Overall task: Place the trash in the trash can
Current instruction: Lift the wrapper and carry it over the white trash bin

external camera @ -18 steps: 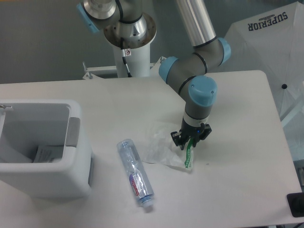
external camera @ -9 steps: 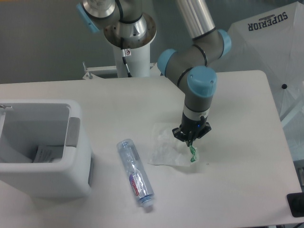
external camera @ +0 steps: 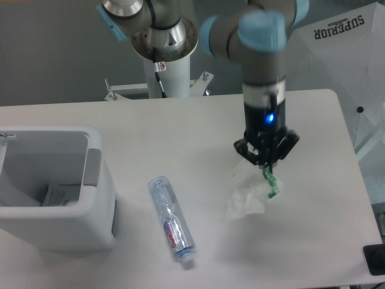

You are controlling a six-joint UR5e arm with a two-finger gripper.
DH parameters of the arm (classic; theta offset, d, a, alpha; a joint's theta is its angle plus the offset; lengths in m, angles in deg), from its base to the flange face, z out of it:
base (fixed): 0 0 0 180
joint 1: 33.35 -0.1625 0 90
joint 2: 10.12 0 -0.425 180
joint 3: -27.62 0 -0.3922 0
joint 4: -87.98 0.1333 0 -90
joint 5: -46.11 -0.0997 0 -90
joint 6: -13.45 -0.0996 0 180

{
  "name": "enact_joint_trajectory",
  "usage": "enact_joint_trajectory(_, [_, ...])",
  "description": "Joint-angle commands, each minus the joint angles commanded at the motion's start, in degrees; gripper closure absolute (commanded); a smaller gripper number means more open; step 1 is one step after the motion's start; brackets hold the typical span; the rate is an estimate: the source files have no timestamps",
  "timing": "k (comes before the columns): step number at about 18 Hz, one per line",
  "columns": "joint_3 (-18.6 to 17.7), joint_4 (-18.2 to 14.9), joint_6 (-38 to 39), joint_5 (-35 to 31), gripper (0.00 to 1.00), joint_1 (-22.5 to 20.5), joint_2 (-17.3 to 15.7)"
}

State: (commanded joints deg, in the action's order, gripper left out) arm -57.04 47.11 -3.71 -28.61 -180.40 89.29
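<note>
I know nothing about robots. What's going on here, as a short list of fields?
end effector: shut on the wrapper, raised above the table
wrapper: clear crumpled plastic with a green strip, hanging from the end effector, lifted off the table
bottle: clear with a purple-red label, lying on its side on the table, untouched
trash can: white bin at the table's left edge, with a scrap of paper inside
table: white
done so far: neither the wrapper nor the bottle is in the trash can yet

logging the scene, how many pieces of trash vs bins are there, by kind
plastic wrapper: 1, hanging from the gripper
plastic bottle: 1, lying on the table
trash can: 1
total: 3
</note>
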Motion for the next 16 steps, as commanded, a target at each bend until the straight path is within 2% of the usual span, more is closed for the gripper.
enact_joint_trajectory(4, [3.6,0.2,2.8,4.4,0.94,3.7,-1.8])
enact_joint_trajectory(6, [4.1,0.2,3.0,4.8,0.94,5.7,-2.6])
enact_joint_trajectory(10, [4.1,0.2,0.6,5.8,0.94,10.1,-3.8])
enact_joint_trajectory(16, [2.4,0.2,-8.3,5.7,0.94,18.5,-5.5])
